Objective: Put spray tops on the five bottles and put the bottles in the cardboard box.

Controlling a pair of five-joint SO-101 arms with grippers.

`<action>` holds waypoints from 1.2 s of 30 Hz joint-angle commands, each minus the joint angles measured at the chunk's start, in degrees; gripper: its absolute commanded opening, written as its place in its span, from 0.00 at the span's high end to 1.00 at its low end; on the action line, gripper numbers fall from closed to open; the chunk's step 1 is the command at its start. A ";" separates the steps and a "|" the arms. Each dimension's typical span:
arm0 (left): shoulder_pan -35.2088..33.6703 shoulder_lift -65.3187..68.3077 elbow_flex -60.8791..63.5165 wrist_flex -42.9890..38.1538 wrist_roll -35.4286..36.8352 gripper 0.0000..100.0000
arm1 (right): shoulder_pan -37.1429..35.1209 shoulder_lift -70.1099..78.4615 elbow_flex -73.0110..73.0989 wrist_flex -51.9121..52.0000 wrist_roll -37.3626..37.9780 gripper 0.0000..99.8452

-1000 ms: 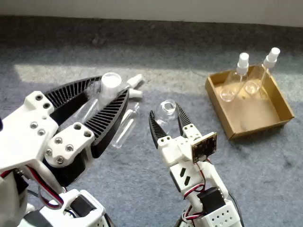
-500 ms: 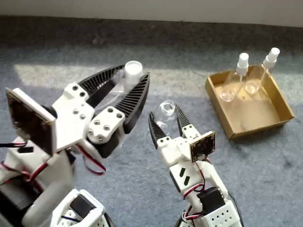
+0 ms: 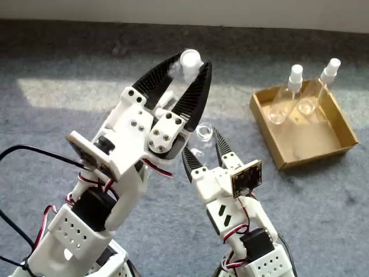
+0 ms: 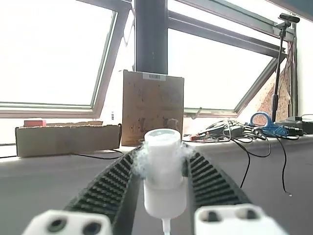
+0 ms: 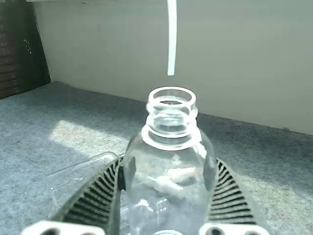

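ok so in the last second the left arm turned and moved over a little. It was already up high further left with the spray top, and now the left pincer (image 3: 192,61) is still high, just above and behind the right one. The right arm hasn't budged at all.

The left pincer is clamped tight on the white spray top (image 4: 164,166), one finger on each side of its collar, with the cap end sticking out past the fingertips. The thin white dip tube (image 5: 170,34) hangs straight down from it.

Writing-wise, not much luck. There's a small sticker (image 4: 154,76) at the top of a cardboard panel (image 4: 152,110) leaning on the window sill in the left wrist view, but the print is too tiny to read.

The right pincer (image 5: 168,169) is closed around the belly of an uncapped clear bottle (image 5: 168,152), holding it upright. The tube's end sits right above the bottle's open neck, not in it. Another clear bottle (image 5: 78,181) lies on its side on the worktop just beside it.

Off to the right, well apart from both arms, the cardboard box (image 3: 343,124) already has two capped bottles (image 3: 285,101) (image 3: 314,95) in it, side by side, spray heads poking over the far rim.
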 commanded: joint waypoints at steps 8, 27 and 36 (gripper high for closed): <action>0.57 -4.35 -0.31 -3.87 0.09 1.00 | -0.66 -1.01 6.64 0.13 0.09 0.89; 5.58 -9.63 6.73 2.99 0.00 1.00 | -0.66 -0.92 6.64 0.22 0.09 0.89; 5.58 -9.63 7.52 0.00 0.09 1.00 | -0.57 -0.92 6.64 0.40 0.09 0.89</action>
